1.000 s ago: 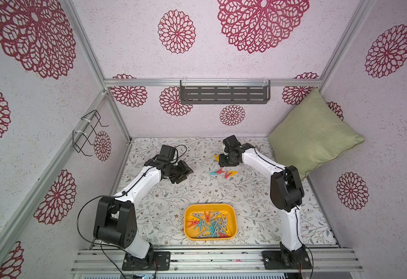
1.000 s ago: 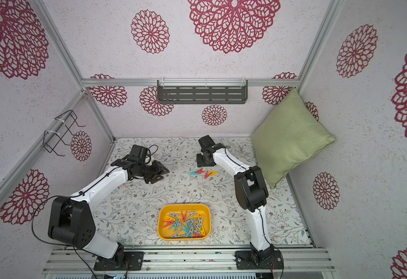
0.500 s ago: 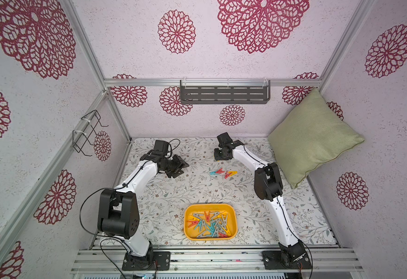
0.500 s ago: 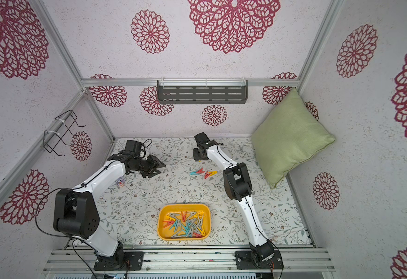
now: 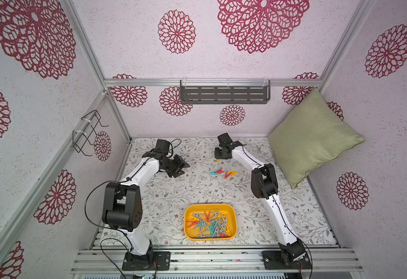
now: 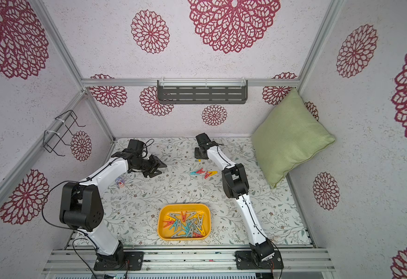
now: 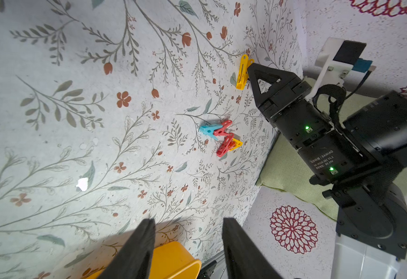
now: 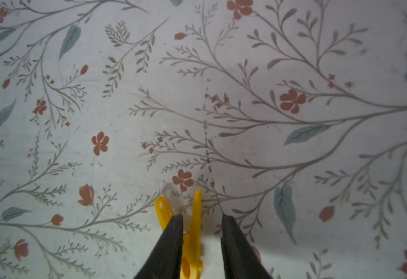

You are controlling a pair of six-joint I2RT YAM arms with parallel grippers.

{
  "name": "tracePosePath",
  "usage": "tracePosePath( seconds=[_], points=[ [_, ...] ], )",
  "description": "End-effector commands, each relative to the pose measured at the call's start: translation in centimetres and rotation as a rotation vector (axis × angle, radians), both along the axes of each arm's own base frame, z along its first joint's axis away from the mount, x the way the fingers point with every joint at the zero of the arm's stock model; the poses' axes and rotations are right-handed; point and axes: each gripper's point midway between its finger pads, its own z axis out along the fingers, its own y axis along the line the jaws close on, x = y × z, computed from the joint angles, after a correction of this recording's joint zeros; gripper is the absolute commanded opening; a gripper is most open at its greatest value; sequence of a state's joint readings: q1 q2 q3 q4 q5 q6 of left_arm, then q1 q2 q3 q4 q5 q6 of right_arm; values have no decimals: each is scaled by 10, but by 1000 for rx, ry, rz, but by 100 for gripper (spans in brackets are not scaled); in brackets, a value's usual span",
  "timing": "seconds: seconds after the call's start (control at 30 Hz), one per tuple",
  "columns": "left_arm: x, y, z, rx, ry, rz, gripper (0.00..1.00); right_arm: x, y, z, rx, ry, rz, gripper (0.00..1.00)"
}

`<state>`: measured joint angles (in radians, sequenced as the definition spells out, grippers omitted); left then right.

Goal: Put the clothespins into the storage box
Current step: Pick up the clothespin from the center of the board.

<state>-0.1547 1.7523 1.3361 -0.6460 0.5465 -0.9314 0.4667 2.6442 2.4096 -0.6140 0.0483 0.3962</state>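
1. Your shallow yellow-orange plastic tray (image 5: pixel 210 206) at the table's (image 5: pixel 173 193) front holds heaped grey, teal, red and yellow plastic pegs (image 5: pixel 209 224).
2. Your right hand (image 8: pixel 201 216) straddles a yellow peg (image 8: pixel 197 207); you cannot tell if it grips. Your left hand (image 7: pixel 188 220) is released.
3. The black motor label (image 7: pixel 323 157) reads "DAMIAO".

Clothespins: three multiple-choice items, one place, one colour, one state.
1. Where does the loose cluster of clothespins lie?
A) on the cushion B) on the table beyond the storage box C) on the shelf
2. Colour of the clothespin at the right gripper?
A) red B) teal C) yellow
3. The left gripper is:
A) open, empty B) shut on a pin C) shut on a toy

B: both top views show it on the table. C: right wrist view shows yellow. A: left wrist view shows a bare gap.
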Motion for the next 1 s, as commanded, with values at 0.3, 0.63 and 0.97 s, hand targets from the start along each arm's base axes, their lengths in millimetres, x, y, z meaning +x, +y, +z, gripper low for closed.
tracePosePath(
  seconds=[0.3,0.63,0.97],
  points=[
    [2,10,3,4,2,-1,52,8,0,-12,45,17,-19,25],
    [0,15,12,26,-15,11,52,5,6,-19,81,41,2,7],
    [-12,23,16,45,-58,62,52,-2,22,33,180,23,59,0]
  ],
)
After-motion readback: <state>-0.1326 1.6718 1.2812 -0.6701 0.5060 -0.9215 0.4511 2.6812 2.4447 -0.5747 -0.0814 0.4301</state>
